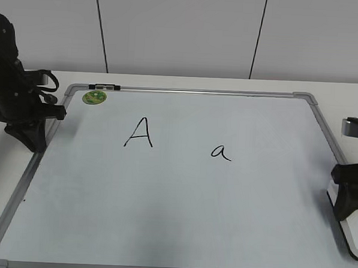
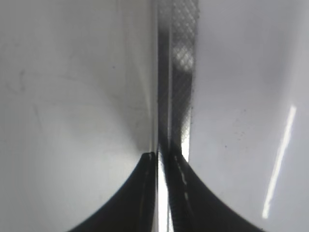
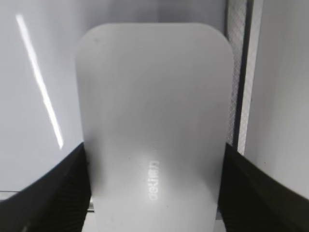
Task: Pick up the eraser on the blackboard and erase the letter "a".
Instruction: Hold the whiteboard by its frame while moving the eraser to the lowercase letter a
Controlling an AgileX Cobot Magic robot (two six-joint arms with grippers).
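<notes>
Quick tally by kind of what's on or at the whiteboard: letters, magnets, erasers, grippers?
Handwritten letters: 2, capital A and the letter "a"
Green magnet: 1
Eraser: 1, between the right gripper jaws
Grippers: 2, counting the left gripper
Blackboard: 1
Total: 7

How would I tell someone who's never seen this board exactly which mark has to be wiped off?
Start with the big white blackboard with its grey frame, lying flat on the table. Two black handwritten marks sit in its upper half: the letter "a" is the right-hand one, near the middle. It is small, rounded and lowercase, unlike the taller, pointed capital A to its left.
</notes>
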